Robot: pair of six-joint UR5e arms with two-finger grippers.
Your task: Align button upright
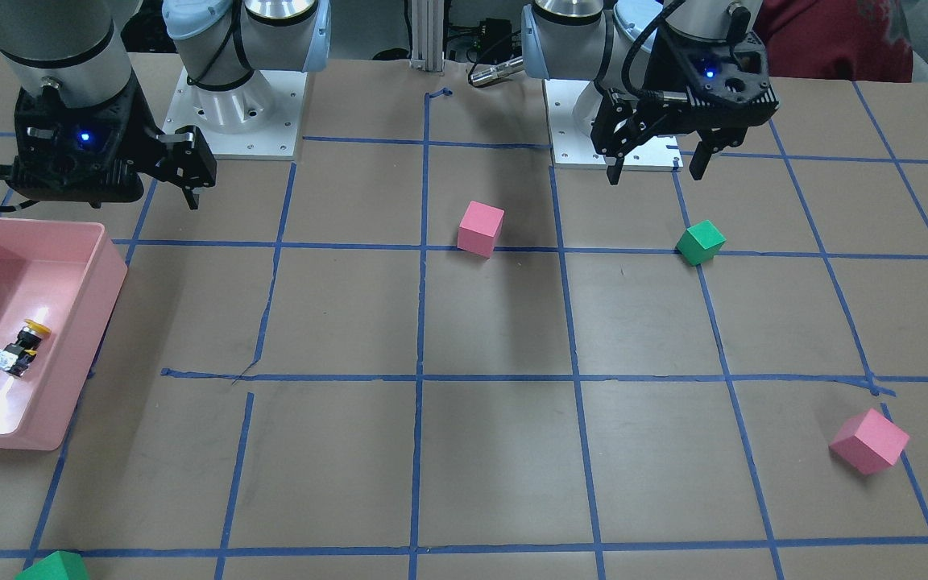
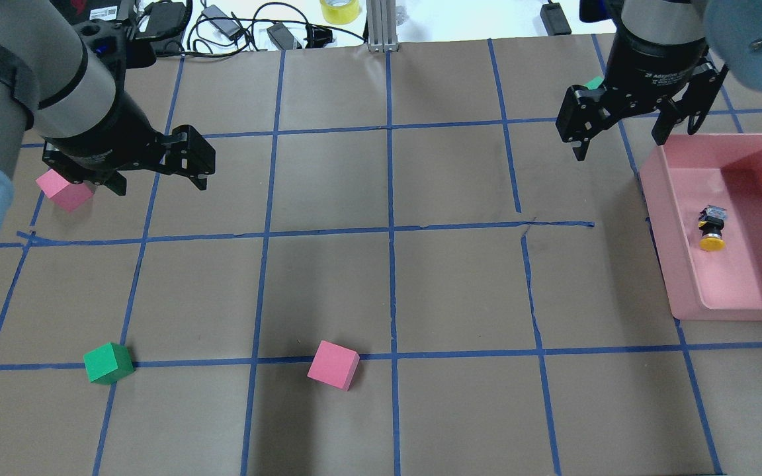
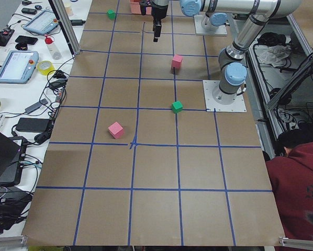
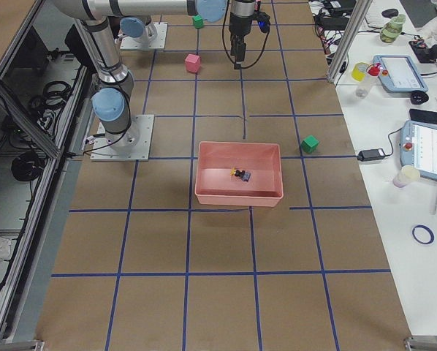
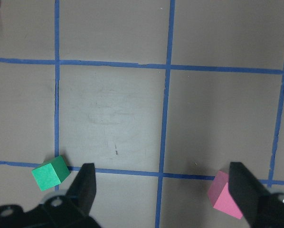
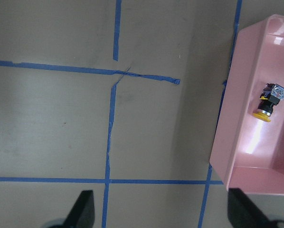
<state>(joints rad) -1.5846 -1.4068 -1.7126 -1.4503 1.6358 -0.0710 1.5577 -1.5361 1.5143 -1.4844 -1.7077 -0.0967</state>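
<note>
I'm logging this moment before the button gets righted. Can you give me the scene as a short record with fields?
button: lying on its side on the pink bin's floor, nothing touching it
pink bin: on the table, on the robot's right
left gripper: open, empty, above the table
right gripper: open, empty, near the bin's edge, not over the button
cubes: two pink cubes and two green cubes on the table, outside the bin
task state: button not yet upright
</note>
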